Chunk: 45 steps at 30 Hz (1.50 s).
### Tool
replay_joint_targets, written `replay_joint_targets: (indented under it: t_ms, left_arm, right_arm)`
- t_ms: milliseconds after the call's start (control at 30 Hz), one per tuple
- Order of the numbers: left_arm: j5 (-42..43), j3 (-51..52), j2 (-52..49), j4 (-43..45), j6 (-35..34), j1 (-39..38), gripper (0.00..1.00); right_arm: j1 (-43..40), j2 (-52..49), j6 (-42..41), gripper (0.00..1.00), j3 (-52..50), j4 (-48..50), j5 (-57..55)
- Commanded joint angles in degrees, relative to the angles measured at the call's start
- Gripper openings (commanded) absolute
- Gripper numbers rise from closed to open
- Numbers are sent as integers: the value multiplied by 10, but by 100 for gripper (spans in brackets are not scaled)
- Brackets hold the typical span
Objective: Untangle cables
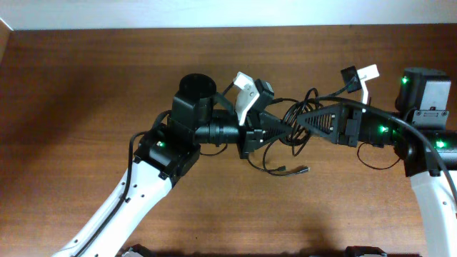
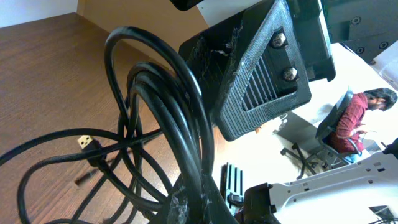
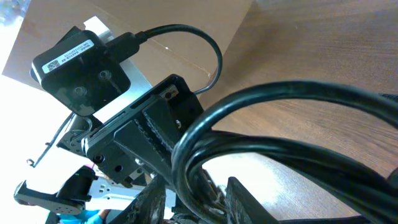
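- Two grippers meet over the middle of the wooden table (image 1: 86,86), and the cables (image 2: 198,134) are held up between them as one bundle of black loops.
- Left gripper (image 1: 275,131) is closed tight on the bundle. If it pinches several cords together, a pull would only tighten the tangle.
- Loose loops and a USB plug (image 2: 87,142) hang above the table. The plug could catch inside a loop when the arms move apart.
- Right gripper (image 1: 300,122) has its jaws a little apart around the same bundle, and it cannot be told whether it grips. The cords may slip out and fall in a heap.
- Both grippers are very near each other, so one small wrong move could make them collide.
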<state>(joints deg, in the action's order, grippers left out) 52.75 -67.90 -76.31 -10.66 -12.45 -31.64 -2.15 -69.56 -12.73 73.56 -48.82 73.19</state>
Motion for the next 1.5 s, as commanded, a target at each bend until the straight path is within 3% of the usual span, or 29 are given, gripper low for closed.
replay_joint_targets:
  t_ms: [0,133,200,400,500,1200,1300,1467]
  left_arm:
    - [15,-5,2,13,1,-14,0]
    - [15,-5,2,17,1,-13,0]
    - [15,-5,2,17,1,-13,0]
    - [13,-5,2,17,1,-13,0]
    - [15,-5,2,17,1,-13,0]
    - [15,-5,2,21,1,-13,0]
    - [14,-5,2,28,1,-13,0]
    - [12,-5,2,46,1,-14,0]
  right_arm:
    - [-1,6,18,31,6,2,11]
    - [-1,6,18,30,6,2,12]
    - [-1,6,36,14,6,2,37]
    - [0,6,66,4,6,2,79]
    - [0,6,65,16,6,2,76]
    - [0,5,65,13,6,2,-2]
    - [0,4,65,22,6,2,-2]
    - [0,0,65,26,6,2,-2]
